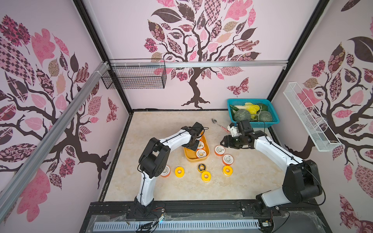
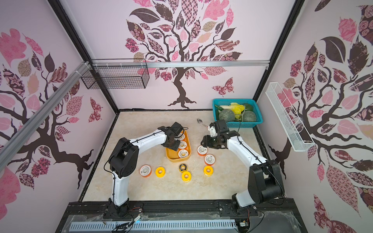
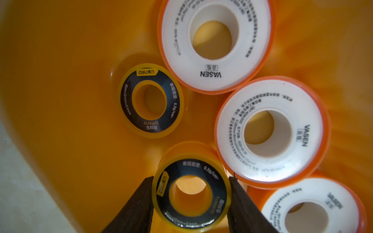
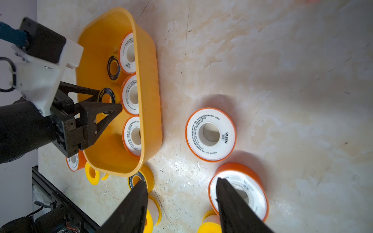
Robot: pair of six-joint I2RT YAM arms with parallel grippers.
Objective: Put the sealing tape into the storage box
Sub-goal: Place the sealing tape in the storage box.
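The worktop [image 1: 181, 187] carried seven loose rolls [image 2: 160, 171], so the job looked under halfway; the storage box [image 1: 189, 156] sat between both arms, within either's reach; the left end effector [image 3: 191, 178] pinched a black-and-yellow roll [image 3: 193, 166] low inside it beside three orange rolls [image 3: 218, 80], probably for release; the right end effector [image 4: 181, 181] hung spread and empty near an orange roll [image 4: 210, 153].

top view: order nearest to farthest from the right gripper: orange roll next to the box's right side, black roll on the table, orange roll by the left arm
From the right gripper:
1. right orange roll, beside the storage box
2. black roll, mid-table
3. left orange roll, by the left arm
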